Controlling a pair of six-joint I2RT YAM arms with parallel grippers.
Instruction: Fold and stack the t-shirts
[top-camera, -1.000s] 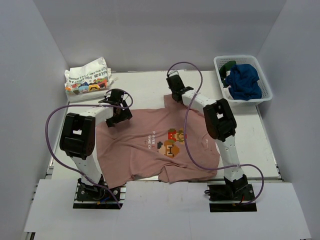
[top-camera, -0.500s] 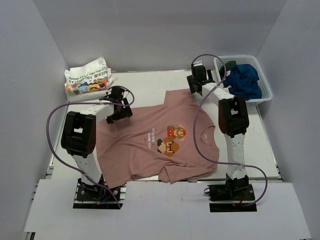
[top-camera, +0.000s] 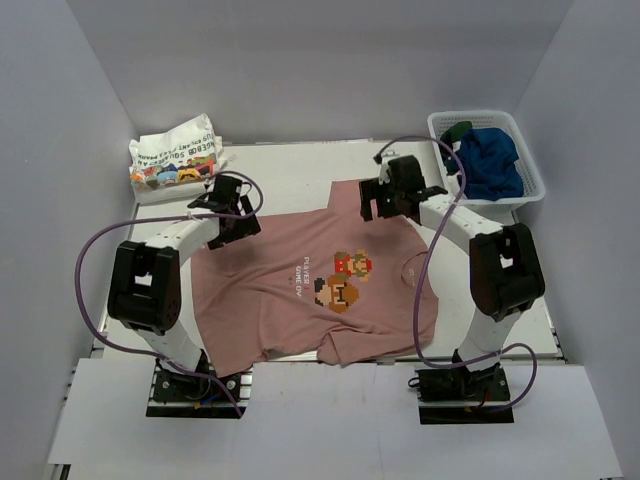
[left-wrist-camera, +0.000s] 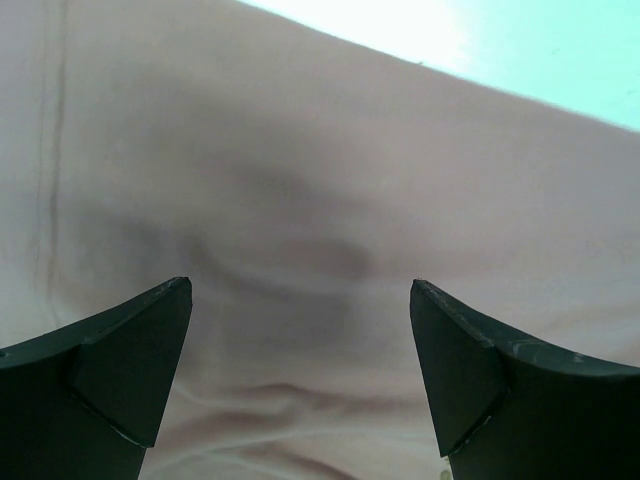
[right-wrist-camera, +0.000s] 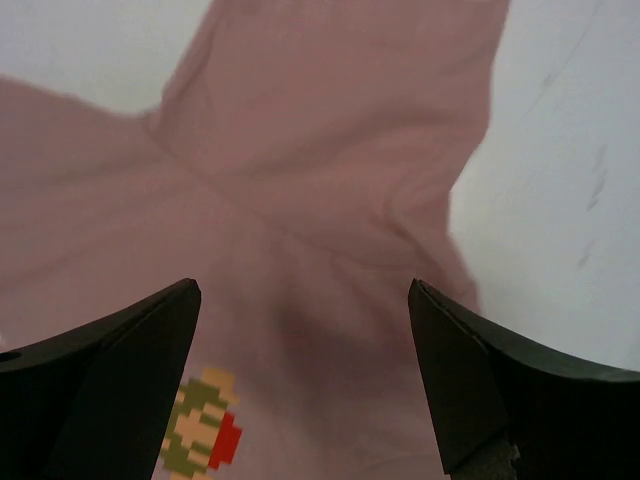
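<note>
Spreading not yet done: pink t-shirt (top-camera: 270, 300) lies wrinkled on the surface (top-camera: 290, 170), left end effector (top-camera: 238, 224) open above its 10 o'clock corner, right end effector (top-camera: 384, 198) open above its 1 o'clock sleeve; next, grip edges to pull it straight.

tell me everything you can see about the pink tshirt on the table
The pink t-shirt is soft, dusty-pink cotton by its look, spread unfolded and print-side up on the white table, lightly wrinkled. A pixel game-character print and small lettering sit on its chest. One sleeve points toward the far edge. The left gripper and right gripper hang open over it; neither grips it.
</note>
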